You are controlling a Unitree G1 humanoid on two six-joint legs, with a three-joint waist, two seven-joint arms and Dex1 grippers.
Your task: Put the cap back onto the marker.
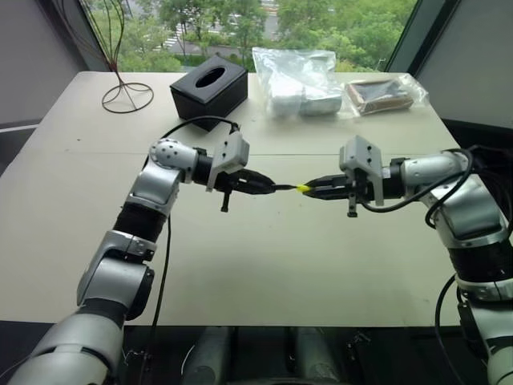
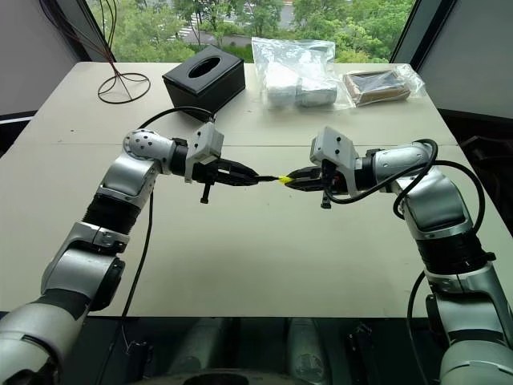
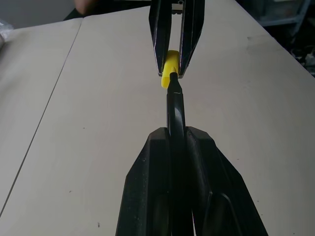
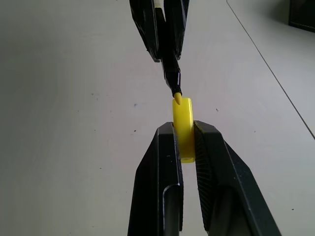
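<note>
Marker [image 3: 176,105] is sitting clamped in your left hand [image 1: 260,184] above the table [image 1: 264,265], its tip just meeting the cap [image 4: 183,129] your right hand [image 1: 317,188] is pinching; seating it is remaining.

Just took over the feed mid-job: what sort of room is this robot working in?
Probably an office or lab room on an upper floor: a plain beige table by large windows over treetops, with a black tissue box and bagged items at the far edge.
</note>
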